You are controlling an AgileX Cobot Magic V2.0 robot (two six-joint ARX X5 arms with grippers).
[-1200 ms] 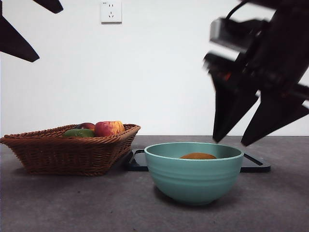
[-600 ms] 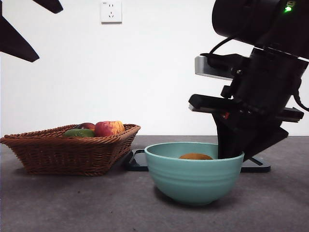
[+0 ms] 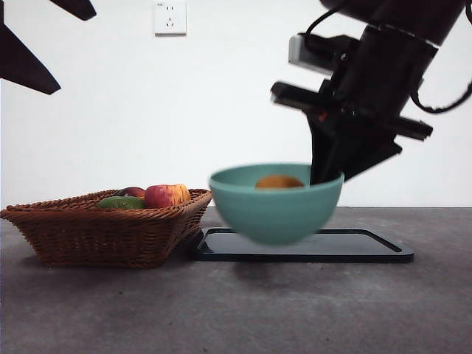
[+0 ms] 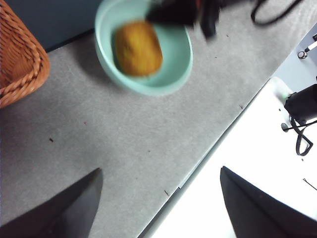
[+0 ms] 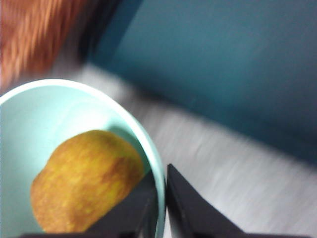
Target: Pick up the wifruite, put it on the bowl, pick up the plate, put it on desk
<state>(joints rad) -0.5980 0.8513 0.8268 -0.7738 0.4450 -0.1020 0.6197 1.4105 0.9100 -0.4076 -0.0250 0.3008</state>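
The teal bowl (image 3: 273, 210) hangs in the air above the desk (image 3: 110, 310), blurred with motion. The golden-brown wifruite (image 3: 279, 181) lies inside it. My right gripper (image 3: 324, 175) comes down from the upper right and is shut on the bowl's rim. The right wrist view shows its jaws (image 5: 161, 173) pinching the rim, one inside the bowl (image 5: 59, 109) beside the wifruite (image 5: 86, 181), one outside. From the left wrist view, the bowl (image 4: 178, 49) and wifruite (image 4: 138, 48) lie well ahead of my open left gripper (image 4: 158, 198). I see no plate other than a flat black tray.
The black rectangular tray (image 3: 369, 247) lies on the desk behind and below the lifted bowl. A wicker basket (image 3: 110, 228) at the left holds a red-yellow apple (image 3: 166, 195) and a green fruit (image 3: 119, 202). The desk's edge (image 4: 198, 168) runs near the left gripper.
The right gripper came down with jaws apart, closed on the bowl's right rim, and has now lifted the bowl off the desk and slightly left, wifruite still inside. The left arm has stayed put.
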